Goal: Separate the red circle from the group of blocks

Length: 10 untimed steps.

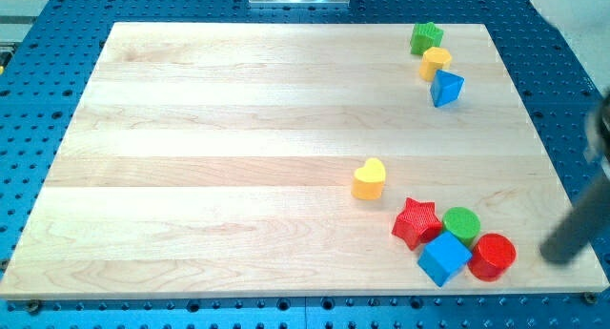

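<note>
While you watched the single camera view, the wooden board (pixel 238 157) carried 8 blocks in all: 2 red, 2 green, 2 blue and 2 yellow. At the view's bottom right sat a cluster of 4. The red circle (pixel 493 256) lay at that cluster's right end, close to the board's bottom edge, touching the blue cube (pixel 444 257) on its left and sitting just below and right of the green circle (pixel 462 223). The red star (pixel 416 221) formed the cluster's left end, touching the green circle and the blue cube. You would have seen 1 yellow heart (pixel 369 178) standing alone, up and to the left of the red star, near it but apart.

At the view's top right, 3 more blocks ran in a short diagonal line: a green star (pixel 426 37) at the top, a yellow block (pixel 436 62) of rounded shape below it, and a blue triangle (pixel 446 87) at the bottom, each touching or nearly touching its neighbour.

My rod came in blurred from the view's right edge, and my tip (pixel 556 255) stood over the wooden board just inside its right edge, right of the red circle and apart from it. The arm carried no gripper, so you had no jaws to read.
</note>
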Motion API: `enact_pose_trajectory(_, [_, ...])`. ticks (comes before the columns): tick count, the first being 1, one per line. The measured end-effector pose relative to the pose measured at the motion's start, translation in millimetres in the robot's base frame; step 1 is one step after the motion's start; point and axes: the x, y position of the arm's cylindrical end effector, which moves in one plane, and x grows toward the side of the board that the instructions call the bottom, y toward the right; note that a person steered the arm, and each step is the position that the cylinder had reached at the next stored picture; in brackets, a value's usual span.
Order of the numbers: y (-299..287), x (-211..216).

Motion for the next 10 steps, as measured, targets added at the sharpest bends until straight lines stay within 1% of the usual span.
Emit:
enact_pose_trajectory(1, [-24.1, -1.2])
enact_pose_trajectory(2, [-89.5, 1.0])
enact_pose_trajectory(3, [-139.5, -39.1])
enact_pose_trajectory(4, [-150.9, -90.2])
enact_pose_trajectory(5, [-161.3, -102.5])
enact_pose_trajectory(6, [-130.0, -150.0])
enact_pose_trajectory(7, [-151.6, -147.2])
enact_pose_trajectory(8, [-138.9, -183.0])
enact_pose_trajectory(9, [-174.3, -192.3])
enact_pose_trajectory(10, [-154.8, -226.6])
